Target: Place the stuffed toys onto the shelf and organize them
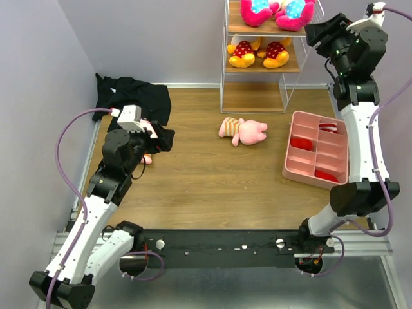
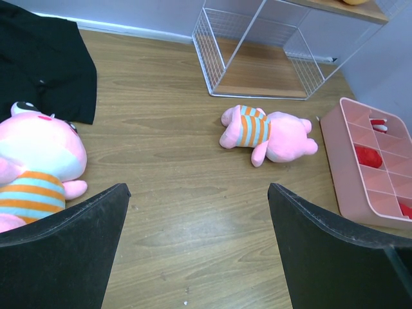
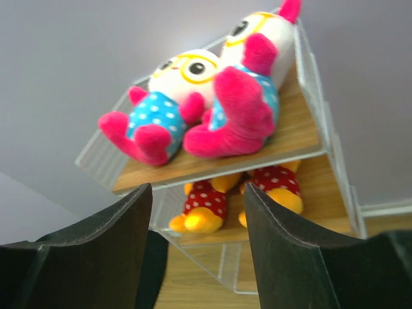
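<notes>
Wide apart and empty — left gripper (image 2: pixel 199 193) and right gripper (image 3: pixel 196 193); two toys off the shelf (image 1: pixel 254 96).
One pink striped toy (image 2: pixel 35 161) lies beside the left gripper, the other pink toy (image 2: pixel 267 132) on the table (image 1: pixel 193 180) near the shelf; the right gripper faces the blue-dressed pair (image 3: pixel 154 116), yellow pair (image 3: pixel 203 206) beneath.

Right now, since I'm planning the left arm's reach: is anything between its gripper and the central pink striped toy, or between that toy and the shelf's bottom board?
Nothing visible does. Bare tabletop runs from the left gripper to the pink striped toy and on to the bottom board. The second pink toy and pink tray lie aside.
</notes>
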`<state>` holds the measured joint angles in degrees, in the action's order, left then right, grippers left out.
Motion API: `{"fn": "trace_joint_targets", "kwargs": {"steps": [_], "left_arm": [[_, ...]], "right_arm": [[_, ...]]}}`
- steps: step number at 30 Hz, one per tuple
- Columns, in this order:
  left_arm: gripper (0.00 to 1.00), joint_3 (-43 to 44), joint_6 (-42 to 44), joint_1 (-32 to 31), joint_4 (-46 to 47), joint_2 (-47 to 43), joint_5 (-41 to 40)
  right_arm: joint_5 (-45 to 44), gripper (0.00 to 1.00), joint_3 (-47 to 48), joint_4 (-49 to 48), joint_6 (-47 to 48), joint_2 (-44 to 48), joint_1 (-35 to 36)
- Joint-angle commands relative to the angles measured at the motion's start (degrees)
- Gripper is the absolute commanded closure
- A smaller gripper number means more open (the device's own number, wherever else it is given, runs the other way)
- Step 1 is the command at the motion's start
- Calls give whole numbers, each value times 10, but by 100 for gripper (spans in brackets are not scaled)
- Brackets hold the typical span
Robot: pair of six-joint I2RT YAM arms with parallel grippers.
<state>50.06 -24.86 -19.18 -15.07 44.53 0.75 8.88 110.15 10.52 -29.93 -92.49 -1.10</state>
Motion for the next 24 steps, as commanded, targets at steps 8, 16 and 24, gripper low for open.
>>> {"fn": "trace_joint_targets", "kwargs": {"steps": [8, 16, 24], "left_arm": [[1, -8, 5, 3, 10, -21, -2], [1, -8, 5, 3, 11, -21, -1], [1, -8, 3, 3, 13, -18, 7]], "right_arm": [[-105, 26, 86, -75, -83, -122, 116], [-158, 25, 171, -99, -110, -214, 148], [-122, 29, 140, -174, -109, -227, 150]]}}
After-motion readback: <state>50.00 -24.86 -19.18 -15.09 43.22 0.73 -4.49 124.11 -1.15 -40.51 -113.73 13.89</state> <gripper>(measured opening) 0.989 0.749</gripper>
